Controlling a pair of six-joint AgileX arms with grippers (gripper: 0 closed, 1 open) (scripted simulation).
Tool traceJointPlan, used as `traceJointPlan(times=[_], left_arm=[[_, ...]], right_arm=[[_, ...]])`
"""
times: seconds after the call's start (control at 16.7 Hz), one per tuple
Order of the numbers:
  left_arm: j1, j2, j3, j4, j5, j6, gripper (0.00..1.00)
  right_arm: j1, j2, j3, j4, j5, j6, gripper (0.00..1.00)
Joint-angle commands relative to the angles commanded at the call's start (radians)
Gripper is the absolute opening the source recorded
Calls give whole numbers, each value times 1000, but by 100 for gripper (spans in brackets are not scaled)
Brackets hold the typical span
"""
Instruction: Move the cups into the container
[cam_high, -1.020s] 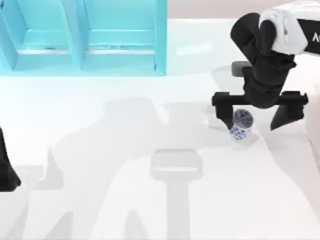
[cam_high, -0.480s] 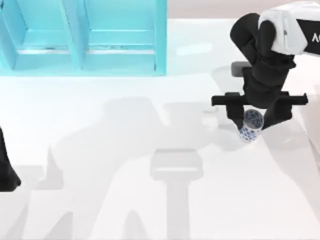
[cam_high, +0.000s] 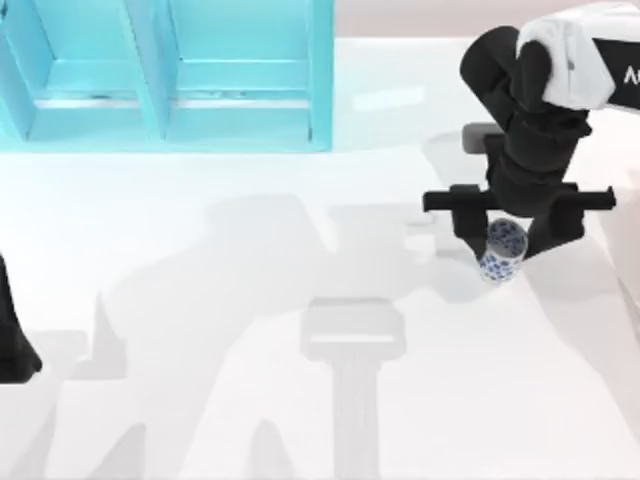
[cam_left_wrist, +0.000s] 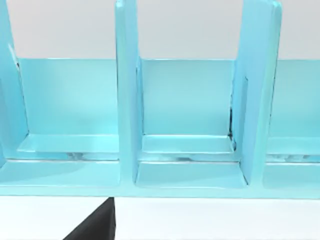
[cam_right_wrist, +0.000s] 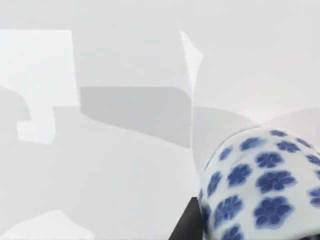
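Since a second earlier, the right claw (cam_high: 505, 248) had narrowed its two black fingers from a wide spread and come in around the cup (cam_high: 502, 252), which had shifted a little to the right of the top view; over the last half second hardly anything changed. From above, the cup stood between the two fingers on the right half of the white surface (cam_high: 200, 330), slightly tilted, its open mouth showing. It was a small handleless cylinder, white and glossy like glazed ceramic, dotted inside and out with dark-blue flower-like blotches. Whether its base touched the surface or hung just above it could not be told.

Seen from the right wrist, the cup (cam_right_wrist: 260, 185) loomed close, its curved wall carrying rounded blue rosettes, with a dark sliver of finger beside it and pale, hard-edged shadows lying across the smooth surface (cam_right_wrist: 100, 175). That view gave the pattern plainly, which the top view showed as mere specks.

Well away, at the far left of the surface, stood the container (cam_high: 170, 80), a turquoise rack of flat, smooth panels with upright dividers forming open compartments. From the left wrist, the container (cam_left_wrist: 185, 170) showed its compartments head-on, each with a shallow lipped floor and a tall back wall. My left arm (cam_high: 15, 340) was parked at the left edge of the top view, a black shape low on the surface; whether its claw was spread or closed I could not tell.
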Motion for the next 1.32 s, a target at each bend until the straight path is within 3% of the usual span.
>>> traceJointPlan(times=[0.3, 0.72, 1.08, 1.32], left_arm=[[0, 0, 0, 0, 0, 0, 100], [0, 0, 0, 0, 0, 0, 100], [0, 0, 0, 0, 0, 0, 100], [0, 0, 0, 0, 0, 0, 100]], right_arm=[[-38, -22, 26, -41, 1, -32, 0], [-235, -166, 137, -302, -1, -235, 0], [-252, -171, 139, -313, 0, -253, 0], [-376, -199, 139, -340, 0, -373, 0]])
